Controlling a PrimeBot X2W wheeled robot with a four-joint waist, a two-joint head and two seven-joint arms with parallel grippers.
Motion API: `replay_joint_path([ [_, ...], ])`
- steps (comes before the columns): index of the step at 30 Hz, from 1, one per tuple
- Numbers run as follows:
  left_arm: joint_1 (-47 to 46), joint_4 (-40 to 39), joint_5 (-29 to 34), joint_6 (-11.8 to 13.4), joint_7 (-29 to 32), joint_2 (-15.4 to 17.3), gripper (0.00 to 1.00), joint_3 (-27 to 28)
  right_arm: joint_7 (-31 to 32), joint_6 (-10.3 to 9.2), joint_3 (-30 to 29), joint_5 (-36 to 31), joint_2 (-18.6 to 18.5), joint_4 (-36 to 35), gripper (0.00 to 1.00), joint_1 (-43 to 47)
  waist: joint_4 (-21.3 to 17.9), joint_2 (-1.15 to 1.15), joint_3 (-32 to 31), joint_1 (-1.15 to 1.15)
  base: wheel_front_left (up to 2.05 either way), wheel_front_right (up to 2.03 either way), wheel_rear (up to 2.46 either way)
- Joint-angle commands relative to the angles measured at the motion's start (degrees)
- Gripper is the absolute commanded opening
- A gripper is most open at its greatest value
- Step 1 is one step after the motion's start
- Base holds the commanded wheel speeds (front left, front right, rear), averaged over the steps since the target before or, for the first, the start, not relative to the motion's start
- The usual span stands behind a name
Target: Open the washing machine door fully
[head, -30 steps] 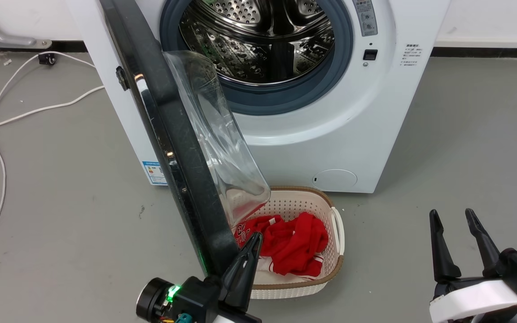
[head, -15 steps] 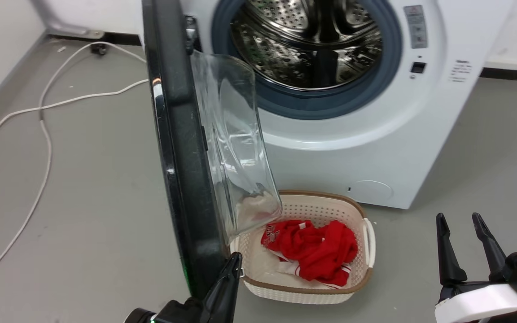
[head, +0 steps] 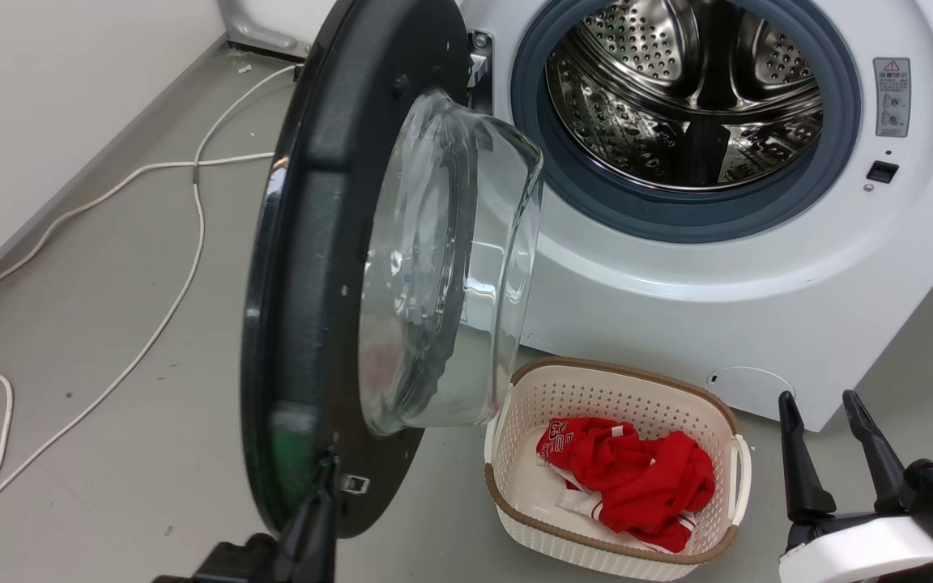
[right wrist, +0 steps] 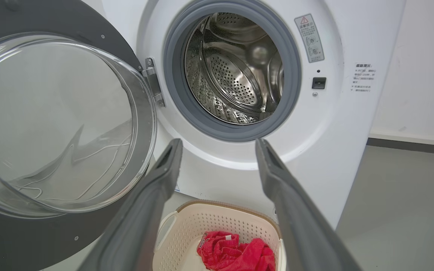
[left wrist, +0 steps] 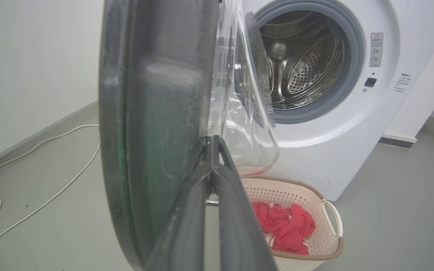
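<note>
Grey floor [head: 110, 389] ran under the washing machine [head: 677, 324], whose washing machine door [head: 313, 243] stood swung farther from the drum than half a second before, its inner face and glass bowl now turned toward the head camera, which had itself shifted. The left gripper [left wrist: 212, 138] had its jaws pressed together, tips against the door's inner face, while the right gripper [head: 816, 397] hung well apart with jaws wide. Right of the drum, a grey sticker [head: 892, 97] bore a red warning triangle; its print was too small to read.
</note>
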Motion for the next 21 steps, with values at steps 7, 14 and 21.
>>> replay_joint_path([
  [7,-3.2,3.6,-2.3,1.2,-2.2,3.3,0.0,6.9,0.5,-0.03,0.8,0.6,0.1,0.5,1.0,0.3,-1.1,0.0,-0.3,0.0,0.0,0.0,0.0],
  [14,-5.4,5.7,-4.6,2.4,-2.4,6.0,0.0,12.7,0.9,-0.04,0.7,1.0,0.1,0.6,1.0,0.4,-2.8,0.0,0.4,0.0,0.0,0.0,0.0],
  [21,-9.0,8.5,-7.8,3.1,-2.7,9.0,0.0,18.9,1.4,-0.04,0.4,0.4,0.1,-0.1,1.0,-1.2,-4.2,0.0,3.1,0.0,0.0,0.0,0.0],
])
